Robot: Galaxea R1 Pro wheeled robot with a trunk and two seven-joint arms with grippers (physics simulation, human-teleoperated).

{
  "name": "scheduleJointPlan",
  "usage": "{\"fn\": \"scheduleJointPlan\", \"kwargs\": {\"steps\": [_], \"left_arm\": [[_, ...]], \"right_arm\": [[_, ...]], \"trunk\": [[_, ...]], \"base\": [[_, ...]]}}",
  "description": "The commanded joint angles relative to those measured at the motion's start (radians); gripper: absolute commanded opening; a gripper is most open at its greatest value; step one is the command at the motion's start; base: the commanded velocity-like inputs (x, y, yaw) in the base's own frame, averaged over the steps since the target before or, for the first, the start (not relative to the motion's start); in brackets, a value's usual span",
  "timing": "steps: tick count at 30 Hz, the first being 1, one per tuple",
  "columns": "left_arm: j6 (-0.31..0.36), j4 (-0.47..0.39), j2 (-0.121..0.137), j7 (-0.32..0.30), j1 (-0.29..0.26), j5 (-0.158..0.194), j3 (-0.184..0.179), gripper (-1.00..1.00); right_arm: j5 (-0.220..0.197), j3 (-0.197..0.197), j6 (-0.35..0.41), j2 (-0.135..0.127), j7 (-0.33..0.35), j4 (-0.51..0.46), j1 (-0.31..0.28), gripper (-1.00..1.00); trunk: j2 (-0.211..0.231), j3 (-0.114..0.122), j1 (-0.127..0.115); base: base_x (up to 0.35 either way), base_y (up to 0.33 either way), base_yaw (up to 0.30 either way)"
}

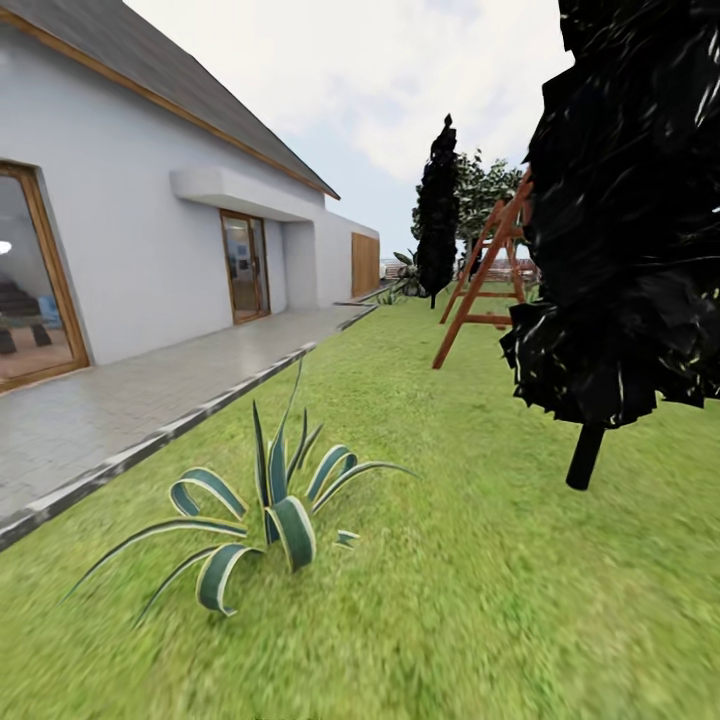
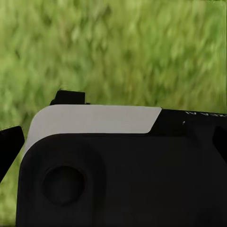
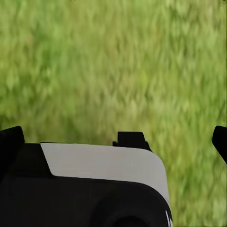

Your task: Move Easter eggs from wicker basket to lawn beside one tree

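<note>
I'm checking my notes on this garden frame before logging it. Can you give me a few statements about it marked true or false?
1. A spiky green-and-cream striped plant grows in the mottled green lawn. True.
2. The white house stands on the right. False: it stands on the left.
3. A reddish-brown wooden A-frame stands on the grass. True.
4. The grey paved path crosses the lawn's middle. False: it runs along the house.
</note>
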Motion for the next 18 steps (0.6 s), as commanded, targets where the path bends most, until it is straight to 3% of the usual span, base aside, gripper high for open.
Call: {"fn": "scheduleJointPlan", "kwargs": {"steps": [1, 5, 10, 18], "left_arm": [[0.001, -0.001, 0.0, -0.004, 0.0, 0.01, 0.002, 1.0], [0.001, -0.001, 0.0, -0.004, 0.0, 0.01, 0.002, 1.0], [0.001, -0.001, 0.0, -0.004, 0.0, 0.01, 0.002, 1.0], [0.002, -0.001, 0.0, -0.004, 0.0, 0.01, 0.002, 1.0]], "right_arm": [[0.0, 0.0, -0.004, 0.0, 0.0, 0.001, -0.001, 1.0], [0.0, 0.0, -0.004, 0.0, 0.0, 0.001, -0.001, 1.0], [0.001, 0.0, -0.004, 0.0, 0.0, 0.001, -0.001, 1.0], [0.001, 0.0, -0.004, 0.001, 0.0, 0.0, -0.001, 1.0]], "trunk": [[0.0, -0.001, 0.0], [0.0, -0.001, 0.0], [0.0, -0.001, 0.0], [0.0, -0.001, 0.0]], "base": [[0.001, -0.001, 0.299], [0.0, -0.053, 0.299], [0.073, -0.258, 0.294], [0.113, -0.286, 0.092]]}}
